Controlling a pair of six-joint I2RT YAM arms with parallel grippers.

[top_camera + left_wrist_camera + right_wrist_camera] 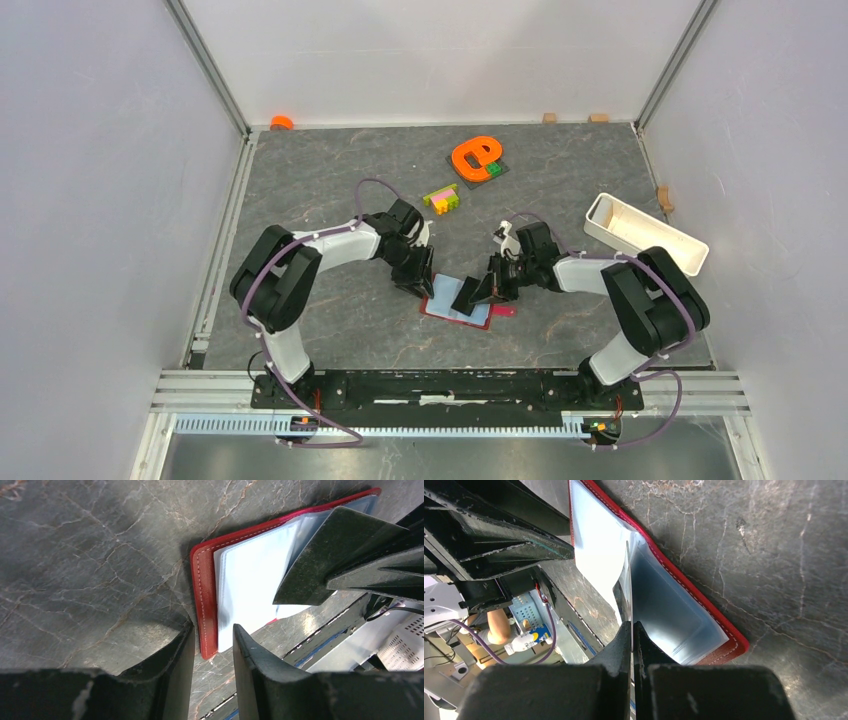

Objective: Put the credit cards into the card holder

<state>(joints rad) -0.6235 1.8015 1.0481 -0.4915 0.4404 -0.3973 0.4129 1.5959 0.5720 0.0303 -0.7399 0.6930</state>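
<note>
The card holder (445, 292) lies open on the grey table, red rim outside and light-blue sleeves inside; it also shows in both wrist views (250, 580) (674, 605). My left gripper (422, 288) (214, 629) is open at its left edge, and the red corner lies loose between the fingertips (239, 635). My right gripper (480, 293) (631, 624) is shut on a thin card (628, 580), seen edge-on and standing up from the middle of the holder. It is a black credit card. No other credit cards are in view.
The holder's red snap tab (505, 311) sticks out at its right. A white oblong tray (645, 232) stands at the right. An orange letter-shaped piece (476, 156) and toy bricks (441, 198) lie at the back. Small wooden blocks (549, 117) sit by the walls.
</note>
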